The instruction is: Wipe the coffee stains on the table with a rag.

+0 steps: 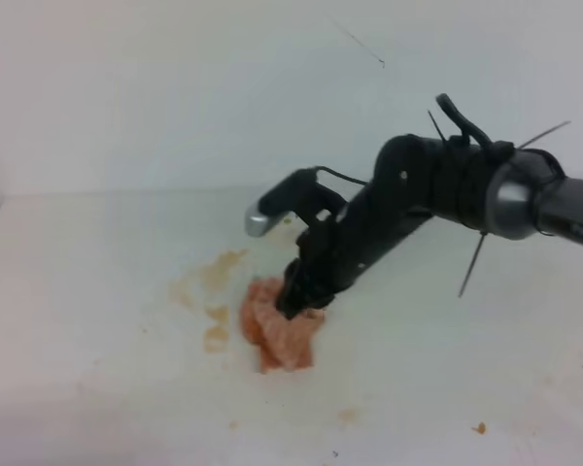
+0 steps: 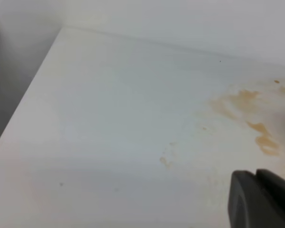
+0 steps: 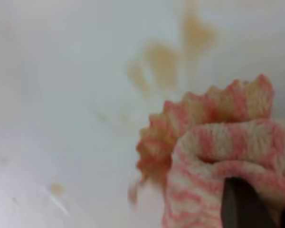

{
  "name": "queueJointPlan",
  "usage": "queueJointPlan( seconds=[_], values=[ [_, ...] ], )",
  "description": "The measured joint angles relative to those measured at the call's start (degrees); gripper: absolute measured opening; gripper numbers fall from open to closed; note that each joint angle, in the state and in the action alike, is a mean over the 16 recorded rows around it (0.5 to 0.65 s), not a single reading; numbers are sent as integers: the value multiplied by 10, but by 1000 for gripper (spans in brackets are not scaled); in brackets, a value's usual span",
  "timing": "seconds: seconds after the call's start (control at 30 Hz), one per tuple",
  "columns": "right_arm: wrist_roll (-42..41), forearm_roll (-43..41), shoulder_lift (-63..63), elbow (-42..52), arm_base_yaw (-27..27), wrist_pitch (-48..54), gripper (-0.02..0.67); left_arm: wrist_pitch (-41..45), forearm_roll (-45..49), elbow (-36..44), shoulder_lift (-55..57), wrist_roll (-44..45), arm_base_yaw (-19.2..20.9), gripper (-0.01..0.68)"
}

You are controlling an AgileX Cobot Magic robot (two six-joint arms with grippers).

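Note:
The pinkish-orange rag (image 1: 282,335) lies bunched on the white table (image 1: 97,291), pressed down by my right gripper (image 1: 293,303), which is shut on its top. The right wrist view shows the rag (image 3: 218,142) folded over a dark fingertip (image 3: 242,206). Tan coffee stains (image 1: 219,272) spread just left of the rag, with smaller smears (image 1: 216,335) beside it. The stains (image 2: 242,102) also show in the left wrist view, and in the right wrist view the stains (image 3: 161,61) lie beyond the rag. Only a dark corner of my left gripper (image 2: 261,202) shows, above bare table.
A pale wall (image 1: 175,87) rises behind the table. A tiny orange crumb (image 1: 480,427) and a faint brown speck (image 1: 347,416) lie near the front. The table's left edge (image 2: 23,104) drops off in the left wrist view.

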Motion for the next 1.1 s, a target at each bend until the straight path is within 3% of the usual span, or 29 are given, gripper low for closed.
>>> queueJointPlan(
  seconds=[0.27, 0.57, 1.1],
  values=[
    [-27, 11, 74, -133, 50, 42, 110, 0, 0, 7, -2, 0, 0, -3],
    [0, -22, 179, -244, 66, 62, 110, 0, 0, 13, -5, 0, 0, -3],
    [47, -47, 285, -387, 8, 3, 109, 0, 0, 11, -7, 0, 0, -3]
  ],
)
